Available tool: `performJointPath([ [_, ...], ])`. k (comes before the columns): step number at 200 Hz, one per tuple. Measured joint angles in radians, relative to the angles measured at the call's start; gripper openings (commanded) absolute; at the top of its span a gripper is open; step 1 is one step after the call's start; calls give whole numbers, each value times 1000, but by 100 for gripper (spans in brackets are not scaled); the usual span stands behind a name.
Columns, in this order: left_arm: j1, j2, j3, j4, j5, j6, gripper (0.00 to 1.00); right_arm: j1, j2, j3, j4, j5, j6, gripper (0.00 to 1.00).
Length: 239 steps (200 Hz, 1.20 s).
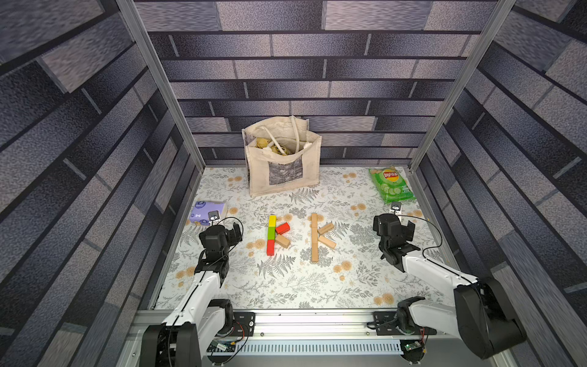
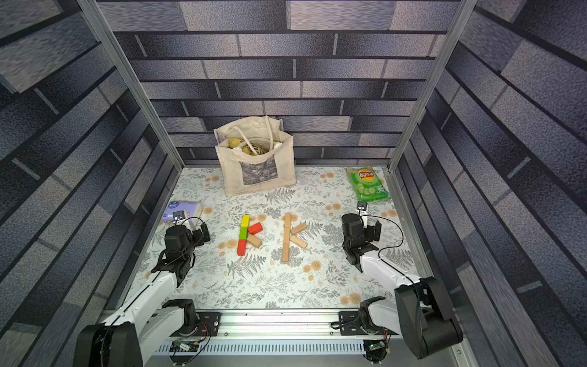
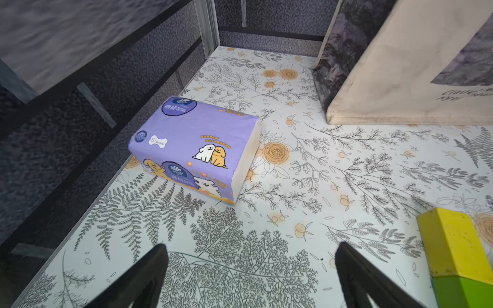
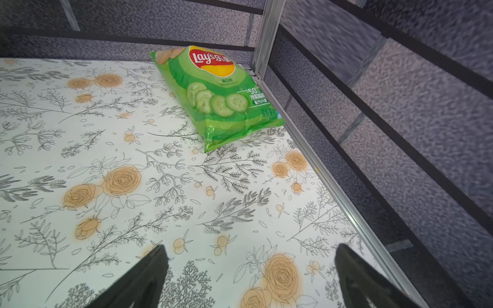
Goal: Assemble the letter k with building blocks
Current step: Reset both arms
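Lying side by side on the surface (image 1: 286, 286), the multicoloured letter k (image 1: 275, 235) and tan letter k (image 1: 319, 236) looked finished, so the left claw (image 3: 250, 248) and right claw (image 4: 250, 249) hung wide, empty, well clear

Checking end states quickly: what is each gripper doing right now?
Left gripper: open, holding nothing.
Right gripper: open, holding nothing.
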Motion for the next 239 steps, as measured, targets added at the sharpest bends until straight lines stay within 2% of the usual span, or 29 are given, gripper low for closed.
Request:
performJointPath([
  [19, 5, 151, 2, 112, 27, 0, 100, -8, 101, 0, 108, -67, -49, 100],
  [37, 5, 238, 5, 190, 57, 4, 100, -15, 161, -1, 172, -136, -114, 100],
  [63, 13, 312, 35, 280, 100, 6, 100, -42, 178, -31, 315, -215, -167, 100],
  [103, 16, 505, 96, 441, 148, 28, 100, -164, 207, -72, 441, -389, -155, 100],
  [126, 21, 525, 95, 448, 163, 31, 100, -212, 245, -77, 474, -498, -142, 100],
  [155, 26, 525, 95, 470, 169, 31, 100, -236, 261, -77, 476, -568, -121, 100],
  [239, 0, 525, 95, 482, 129, 35, 100, -237, 261, -77, 484, -607, -109, 100],
])
